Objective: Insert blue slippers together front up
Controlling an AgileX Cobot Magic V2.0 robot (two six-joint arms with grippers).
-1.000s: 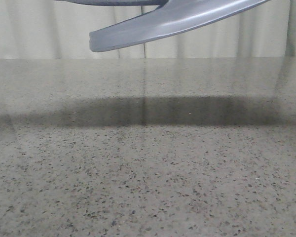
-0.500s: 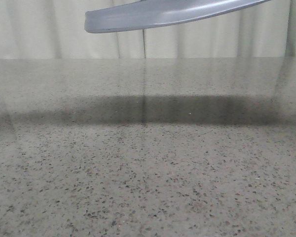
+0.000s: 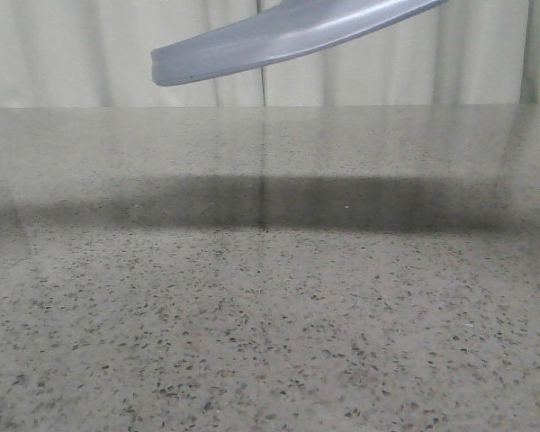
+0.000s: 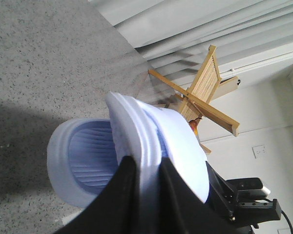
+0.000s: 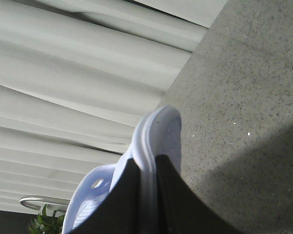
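Both blue slippers are held in the air above the table. In the left wrist view my left gripper (image 4: 145,163) is shut on the thick sole edge of one blue slipper (image 4: 178,144). A ribbed footbed with a raised rim (image 4: 83,156) lies right against it. I cannot tell how far one slipper sits in the other. In the right wrist view my right gripper (image 5: 147,163) is shut on a slipper's sole edge (image 5: 158,131), and the strap with its cut-out (image 5: 97,184) shows beside the fingers. In the front view only a slipper sole (image 3: 279,36) shows at the top, and no gripper is in sight.
The speckled grey table (image 3: 270,315) stretches below, with a dark shadow band (image 3: 270,200) across it. Pale curtains (image 3: 72,54) hang behind the table. In the left wrist view, a wooden folding rack (image 4: 200,97) stands beyond the table and a black arm part (image 4: 239,195) lies behind the slippers.
In the front view the sole has risen and its free end has shifted a little left. A second dark shape at the top edge has left the view.
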